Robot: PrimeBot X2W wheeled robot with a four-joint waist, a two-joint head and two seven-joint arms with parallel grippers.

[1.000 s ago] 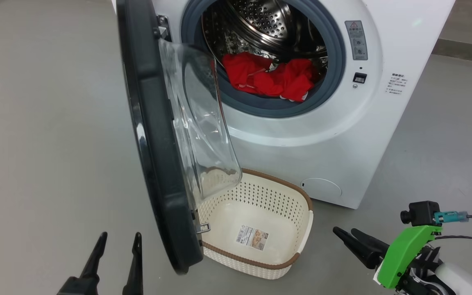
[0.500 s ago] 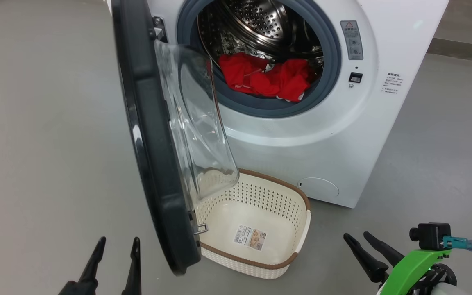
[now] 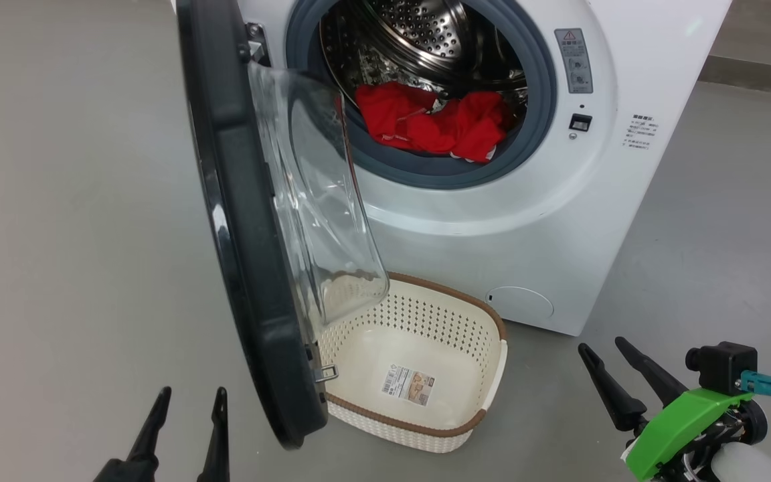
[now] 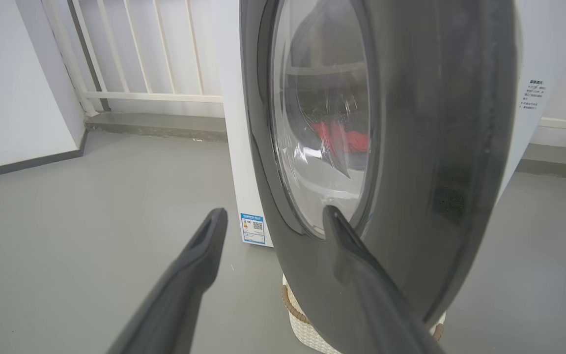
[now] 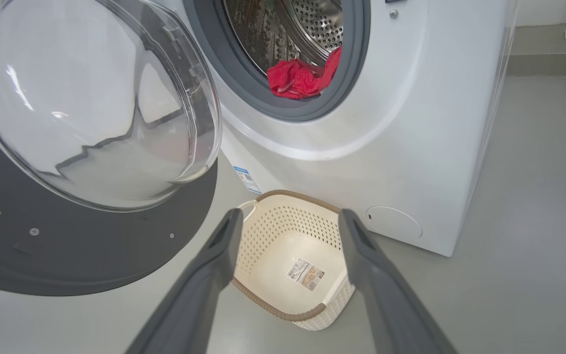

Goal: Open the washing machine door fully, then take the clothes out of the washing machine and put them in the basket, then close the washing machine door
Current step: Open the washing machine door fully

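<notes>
From the head, your left gripper is spread and empty, its body cut off at the bottom edge. The washing machine door stands edge-on just ahead to its right, hiding the left side of the basket. Your right gripper is spread and empty too, with the basket to its left. The clothes lie in the washing machine, well beyond both.

From the left wrist, the gripper overlaps the door's black rim on its right side; you cannot tell whether it touches. The clothes are a red blur through the glass.

From the right wrist, the basket sits ahead between the fingers. The clothes are above it, partly hidden by the grey ring.
</notes>
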